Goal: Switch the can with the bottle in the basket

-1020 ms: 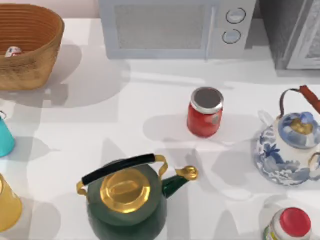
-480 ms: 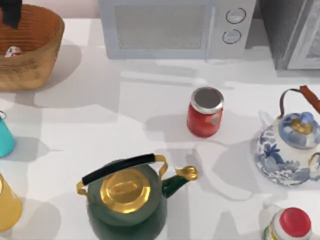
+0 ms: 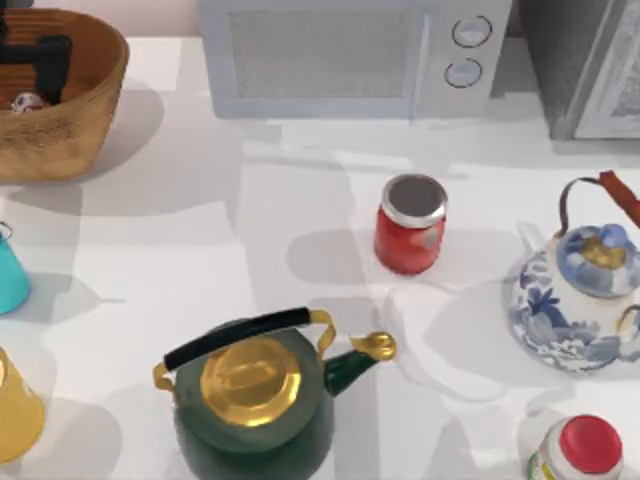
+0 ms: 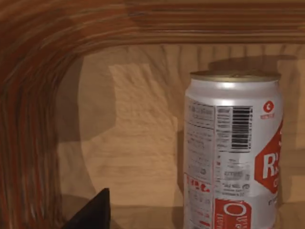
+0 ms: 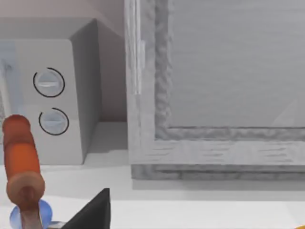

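One left gripper (image 3: pixel 40 62), black, now lowered inside the basket (image 3: pixel 75 120) at the table's far left; half a second ago it sat higher at the rim. Can (image 3: pixel 27 101): small white cylinder, red label, gold top, standing upright on the woven floor just beside my jaws, not between them; jaw spread I cannot tell. Basket: round tan wicker, ribbed orange-brown inside. Jar (image 3: pixel 410 225): squat, red, silver-topped, unmoved mid-table.
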Available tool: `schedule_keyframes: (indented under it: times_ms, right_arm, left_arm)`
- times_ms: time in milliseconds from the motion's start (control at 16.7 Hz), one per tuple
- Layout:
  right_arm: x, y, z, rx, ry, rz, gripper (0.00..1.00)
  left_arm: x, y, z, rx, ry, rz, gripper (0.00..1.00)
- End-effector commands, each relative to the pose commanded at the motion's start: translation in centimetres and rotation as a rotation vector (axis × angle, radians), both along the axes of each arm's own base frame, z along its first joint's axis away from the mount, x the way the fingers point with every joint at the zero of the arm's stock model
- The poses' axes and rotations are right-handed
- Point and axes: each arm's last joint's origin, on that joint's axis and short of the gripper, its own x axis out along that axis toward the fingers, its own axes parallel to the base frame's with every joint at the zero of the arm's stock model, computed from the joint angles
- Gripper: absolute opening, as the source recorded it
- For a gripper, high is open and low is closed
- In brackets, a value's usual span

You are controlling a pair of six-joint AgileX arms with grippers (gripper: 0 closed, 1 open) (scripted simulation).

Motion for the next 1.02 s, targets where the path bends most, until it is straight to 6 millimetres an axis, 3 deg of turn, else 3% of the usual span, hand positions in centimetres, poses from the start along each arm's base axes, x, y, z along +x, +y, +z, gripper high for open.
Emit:
schedule_keyframes:
  times_ms: [360,840,1020]
  right_arm:
    - [0.0,0.0,0.0,0.0,0.0,0.0,1.0]
    - [0.0,0.0,0.0,0.0,0.0,0.0,1.0]
    - [0.0,0.0,0.0,0.0,0.0,0.0,1.0]
  left_arm:
    - [0.1,-0.3,-0.4,0.0,0.006,-0.004,1.0]
    - [1.3,-0.3,-5.9,0.0,0.002,0.0,1.0]
    - [1.3,-0.3,-6.0,0.0,0.003,0.0,1.0]
